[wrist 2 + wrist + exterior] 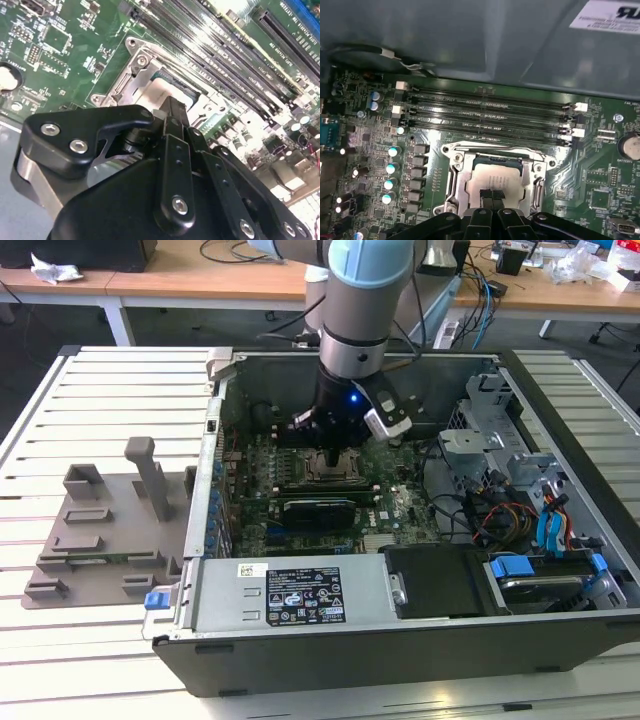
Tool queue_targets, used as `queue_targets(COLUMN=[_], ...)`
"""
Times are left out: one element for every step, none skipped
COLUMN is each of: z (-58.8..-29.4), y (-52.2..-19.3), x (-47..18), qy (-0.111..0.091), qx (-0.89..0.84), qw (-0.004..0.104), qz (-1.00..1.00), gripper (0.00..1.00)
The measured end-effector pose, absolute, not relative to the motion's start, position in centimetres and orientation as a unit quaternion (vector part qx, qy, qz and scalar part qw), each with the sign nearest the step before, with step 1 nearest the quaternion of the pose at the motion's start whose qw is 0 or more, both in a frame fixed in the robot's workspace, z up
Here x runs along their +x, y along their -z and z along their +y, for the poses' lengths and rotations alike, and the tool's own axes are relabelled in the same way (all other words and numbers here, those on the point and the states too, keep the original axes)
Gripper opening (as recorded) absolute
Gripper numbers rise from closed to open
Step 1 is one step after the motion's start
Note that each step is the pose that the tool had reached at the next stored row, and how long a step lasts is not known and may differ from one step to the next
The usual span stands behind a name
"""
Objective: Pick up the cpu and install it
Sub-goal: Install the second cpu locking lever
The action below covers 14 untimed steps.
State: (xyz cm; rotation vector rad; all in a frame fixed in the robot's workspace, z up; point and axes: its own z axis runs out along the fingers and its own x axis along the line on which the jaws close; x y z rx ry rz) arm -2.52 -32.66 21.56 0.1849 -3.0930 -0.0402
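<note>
Exterior view: gripper [333, 452] lowered into the open computer case [560, 640], over the motherboard [400, 510]. First wrist view: cpu [492, 181] seated in the socket frame [455, 177], fingertips [492, 196] narrowed on its top. Second wrist view: cpu [167, 92] beneath closed-together fingers [172, 112].

An open computer case [560, 630] lies on a slatted white surface [90, 390]; beside it, toward the exterior view's left, rests a grey plastic tray [100, 540]. Wooden desks [200, 280] stand behind.
</note>
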Motion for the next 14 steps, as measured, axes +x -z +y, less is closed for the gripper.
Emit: queue_targets(z=[-32.6,-32.5,-32.4,-32.3,-32.2,-32.2,-32.1,-32.1,-32.1,-32.1,-32.1,-32.1,-32.1,-32.1], y=[-21.9,-22.4,-23.3,-23.8,-24.6,-25.3,-25.8,-26.1,-26.1,-26.1,-26.1,-26.2,-26.2,-26.2], x=[-2.4,-2.4,-2.4,-2.4,-2.4,-2.4,-2.4,-2.4,-2.4,-2.4,-2.4,-2.4,-2.4,-2.4], qy=[0.012,0.012,0.009,0.008,0.005,0.003,0.001,0.001,0.001,0.001,0.001,0.001,0.001,0.001], qx=[0.06,0.06,0.06,0.06,0.059,0.059,0.059,0.059,0.059,0.059,0.059,0.059,0.059,0.059], qw=[0.021,0.021,0.022,0.022,0.022,0.022,0.022,0.022,0.022,0.022,0.022,0.022,0.022,0.022], qz=[-0.998,-0.998,-0.998,-0.998,-0.998,-0.998,-0.998,-0.998,-0.998,-0.998,-0.998,-0.998,-0.998,-0.998], gripper=[0.11,0.11,0.11,0.11,0.11,0.11,0.11,0.11,0.11,0.11,0.11,0.11,0.11,0.11])
